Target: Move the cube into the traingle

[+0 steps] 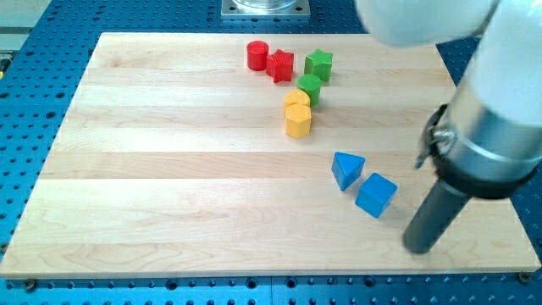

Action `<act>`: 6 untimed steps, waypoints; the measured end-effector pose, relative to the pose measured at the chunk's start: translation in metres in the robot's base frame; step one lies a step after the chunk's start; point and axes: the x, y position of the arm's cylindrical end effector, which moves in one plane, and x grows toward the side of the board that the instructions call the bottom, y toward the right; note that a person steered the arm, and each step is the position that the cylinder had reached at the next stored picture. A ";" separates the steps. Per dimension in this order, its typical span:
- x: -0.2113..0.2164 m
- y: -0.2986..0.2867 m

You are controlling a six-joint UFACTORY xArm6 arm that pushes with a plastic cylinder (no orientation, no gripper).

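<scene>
A blue cube (pixel 376 195) lies on the wooden board (pixel 169 169) toward the view's lower right. A blue triangle (pixel 346 169) lies just up and left of it, nearly touching or touching at a corner. My tip (pixel 420 248) rests on the board to the lower right of the cube, a short gap away from it. The dark rod rises up and right into the arm's grey and white body (pixel 491 127).
Near the view's top centre sits a cluster: a red cylinder (pixel 257 55), a red star-like block (pixel 280 65), a green star-like block (pixel 319 64), a green cylinder (pixel 309 87), and two yellow blocks (pixel 297 115) close together. Blue perforated table surrounds the board.
</scene>
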 end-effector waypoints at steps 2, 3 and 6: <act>-0.057 -0.033; -0.064 -0.056; 0.011 -0.052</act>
